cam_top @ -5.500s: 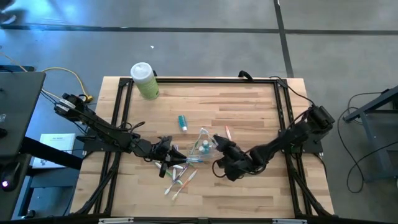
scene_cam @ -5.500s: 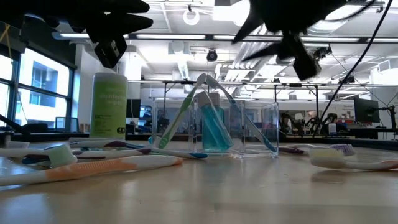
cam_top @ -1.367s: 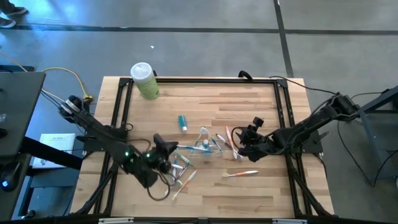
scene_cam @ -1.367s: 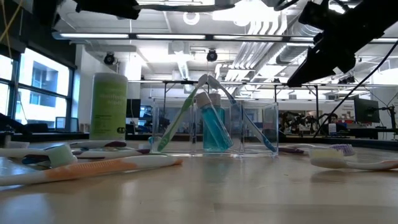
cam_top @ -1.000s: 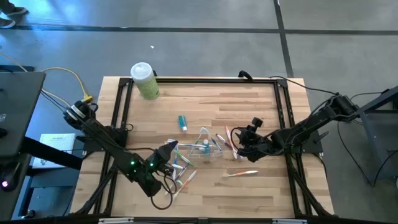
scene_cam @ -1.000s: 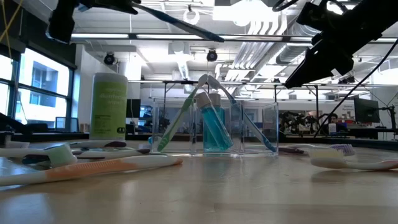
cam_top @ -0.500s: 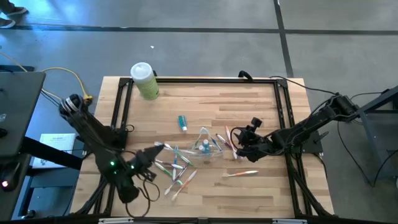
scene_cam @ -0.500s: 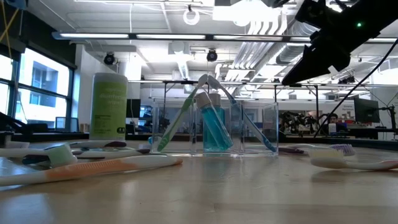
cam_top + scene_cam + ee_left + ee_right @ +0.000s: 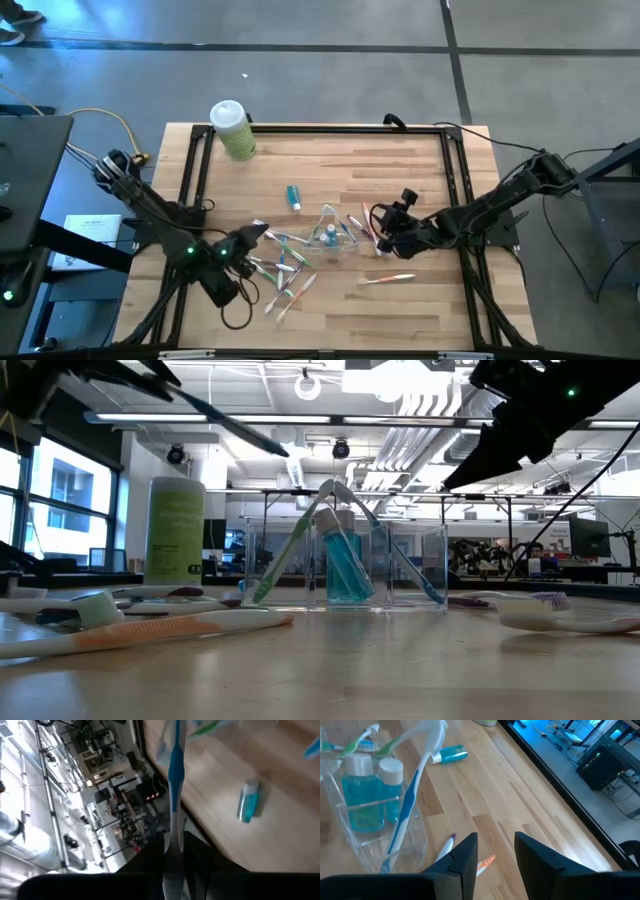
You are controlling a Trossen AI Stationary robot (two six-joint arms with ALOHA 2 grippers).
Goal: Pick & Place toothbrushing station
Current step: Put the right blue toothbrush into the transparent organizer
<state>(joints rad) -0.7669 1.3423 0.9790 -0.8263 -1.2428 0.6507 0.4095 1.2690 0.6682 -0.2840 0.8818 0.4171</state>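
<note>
From above, my left end effector hangs beside the clear plastic cup, on the side away from the right arm, pinching a blue-and-white toothbrush; more loose toothbrushes lie scattered on the counter near the cup, so I judge I'm mid-carry, with many brushes left to place. My right end effector waits just off the cup's other side. At counter level the cup already holds two teal tubes and leaning brushes, with the carried brush high above it. The left wrist view shows the brush clamped between my fingers, a third teal tube lying beyond. The right wrist view shows those jaws parted and empty. Next I'd swing over the cup and tip the brush in.
</note>
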